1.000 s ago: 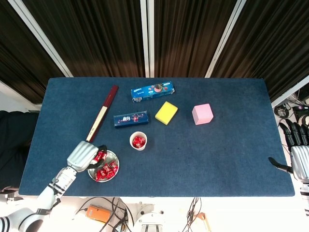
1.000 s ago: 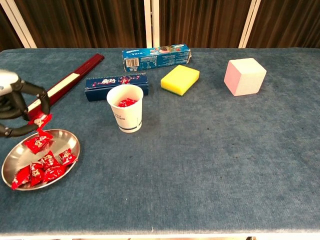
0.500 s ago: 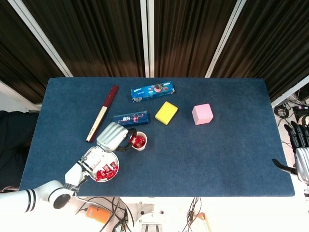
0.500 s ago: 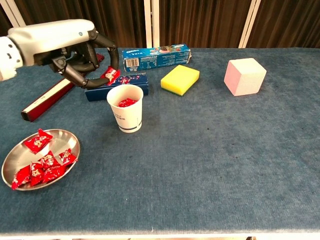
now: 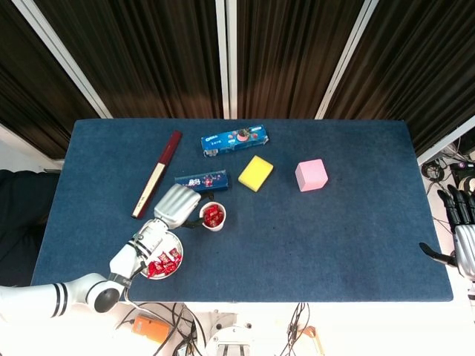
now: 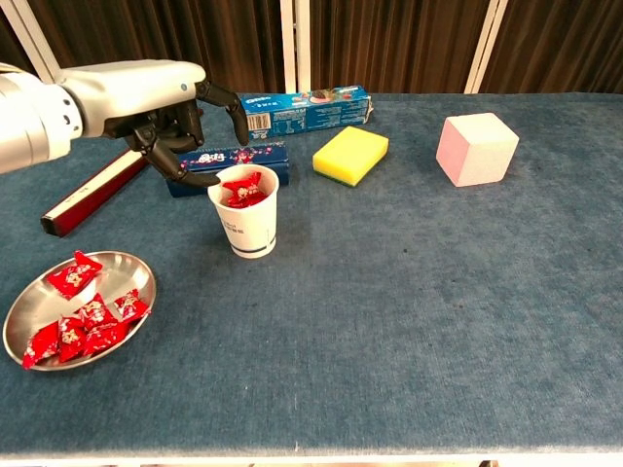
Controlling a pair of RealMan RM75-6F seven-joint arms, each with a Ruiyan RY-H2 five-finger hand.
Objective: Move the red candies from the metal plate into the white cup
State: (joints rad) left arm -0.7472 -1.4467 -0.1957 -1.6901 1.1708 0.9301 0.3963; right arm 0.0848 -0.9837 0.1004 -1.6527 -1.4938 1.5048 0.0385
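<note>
Left hand (image 6: 175, 117) hovers just left of white cup (image 6: 244, 209), fingers spread, empty. Chest view: red candies (image 6: 243, 189) in cup, six more on metal plate (image 6: 134, 269). Only head view shows right hand (image 5: 462, 222), off counter, fingers apart, empty.

pink cube (image 6: 477, 148), yellow sponge (image 6: 350, 155), two blue boxes (image 6: 305, 109) (image 6: 229, 163), dark red stick (image 6: 102, 182) on blue table (image 6: 438, 321)

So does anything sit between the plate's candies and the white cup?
Nothing visible does: bare blue cloth separates the metal plate with its red candies from the white cup. The left hand hangs just left of the cup's rim.
</note>
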